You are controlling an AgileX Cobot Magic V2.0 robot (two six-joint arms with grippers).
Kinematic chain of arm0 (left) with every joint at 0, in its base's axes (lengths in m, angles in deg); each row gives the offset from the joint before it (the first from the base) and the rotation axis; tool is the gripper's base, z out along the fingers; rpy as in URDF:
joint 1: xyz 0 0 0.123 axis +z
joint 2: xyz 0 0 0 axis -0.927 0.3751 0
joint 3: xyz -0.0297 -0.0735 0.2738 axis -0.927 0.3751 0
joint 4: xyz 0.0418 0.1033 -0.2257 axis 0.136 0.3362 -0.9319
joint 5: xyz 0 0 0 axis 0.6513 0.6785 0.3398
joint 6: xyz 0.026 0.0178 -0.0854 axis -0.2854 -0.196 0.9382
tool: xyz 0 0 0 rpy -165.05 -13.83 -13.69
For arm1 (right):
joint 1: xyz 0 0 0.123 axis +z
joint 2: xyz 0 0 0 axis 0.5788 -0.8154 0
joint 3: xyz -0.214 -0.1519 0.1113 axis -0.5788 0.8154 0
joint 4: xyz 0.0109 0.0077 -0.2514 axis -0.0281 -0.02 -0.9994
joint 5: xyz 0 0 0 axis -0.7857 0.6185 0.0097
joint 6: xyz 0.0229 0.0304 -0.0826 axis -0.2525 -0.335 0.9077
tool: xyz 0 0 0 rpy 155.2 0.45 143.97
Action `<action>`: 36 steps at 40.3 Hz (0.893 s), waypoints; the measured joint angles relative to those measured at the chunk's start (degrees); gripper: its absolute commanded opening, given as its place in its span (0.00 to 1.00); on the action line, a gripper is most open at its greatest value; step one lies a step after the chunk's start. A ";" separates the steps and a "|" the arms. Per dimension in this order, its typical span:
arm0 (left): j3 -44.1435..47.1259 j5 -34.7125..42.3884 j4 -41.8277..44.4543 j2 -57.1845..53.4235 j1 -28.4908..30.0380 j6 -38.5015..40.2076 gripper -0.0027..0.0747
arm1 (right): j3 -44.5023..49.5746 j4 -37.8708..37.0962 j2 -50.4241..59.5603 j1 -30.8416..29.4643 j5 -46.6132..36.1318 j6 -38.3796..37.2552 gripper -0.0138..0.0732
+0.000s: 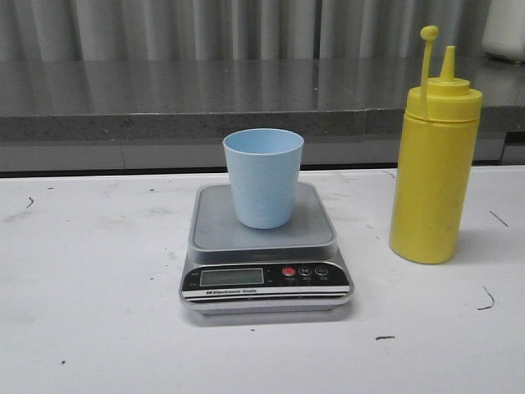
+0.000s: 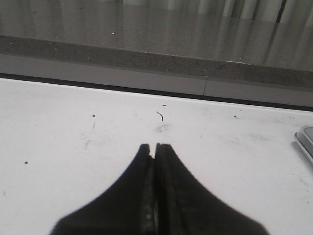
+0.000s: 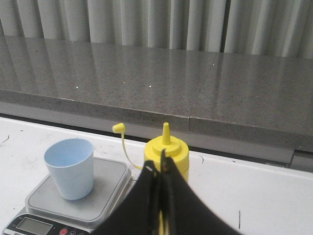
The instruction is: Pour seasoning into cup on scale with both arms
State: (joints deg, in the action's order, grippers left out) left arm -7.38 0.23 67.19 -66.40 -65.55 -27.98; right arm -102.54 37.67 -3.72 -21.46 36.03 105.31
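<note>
Left hand [image 2: 156, 147] pressed together over bare white worktop [image 2: 73, 147], nothing held. Right hand [image 3: 161, 171] likewise closed, empty, in front of yellow seasoning bottle [image 1: 433, 164], cap off nozzle. Blue cup [image 1: 263, 178] upright on scale [image 1: 264, 246], bottle standing apart to its right.

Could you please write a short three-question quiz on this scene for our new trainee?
1. True or false: the blue cup stands on the scale.
2. The yellow bottle stands where? A) on the scale B) on the table beside the scale C) in a hand
3. Fill in: the bottle's cap is ___ the nozzle.

Key: 1 true. 2 B. 3 off. Both the left hand and the right hand are closed and empty.
</note>
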 measured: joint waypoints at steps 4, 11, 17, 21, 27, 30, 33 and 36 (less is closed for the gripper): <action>0.00 4.33 -0.13 0.00 0.13 0.00 0.01 | 0.00 0.00 0.00 0.00 0.00 0.00 0.09; 0.00 4.59 -0.13 0.00 0.13 0.00 0.01 | 0.00 0.00 0.00 0.00 0.00 0.00 0.09; 0.00 4.59 -0.13 0.00 0.13 0.00 0.01 | 0.00 0.00 0.00 0.00 0.00 0.00 0.09; 0.00 4.59 -0.13 0.00 0.13 0.00 0.01 | 0.00 0.00 0.00 0.00 0.00 0.00 0.09; 0.00 4.59 -0.13 0.00 0.13 0.00 0.01 | 0.00 0.00 0.00 0.00 0.00 0.00 0.09; 0.00 4.59 -0.13 0.00 0.13 0.00 0.01 | 0.00 0.00 0.00 0.00 0.00 0.00 0.09; 0.00 4.59 -0.13 0.00 0.13 0.00 0.01 | 0.00 0.00 0.00 0.00 0.00 0.00 0.09; 0.00 4.59 -0.13 0.00 0.13 0.00 0.01 | 0.00 0.00 0.00 0.00 0.00 0.00 0.09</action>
State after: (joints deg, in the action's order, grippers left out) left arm -7.38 4.82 67.06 -66.40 -65.42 -27.98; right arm -102.54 37.67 -3.72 -21.46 36.03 105.31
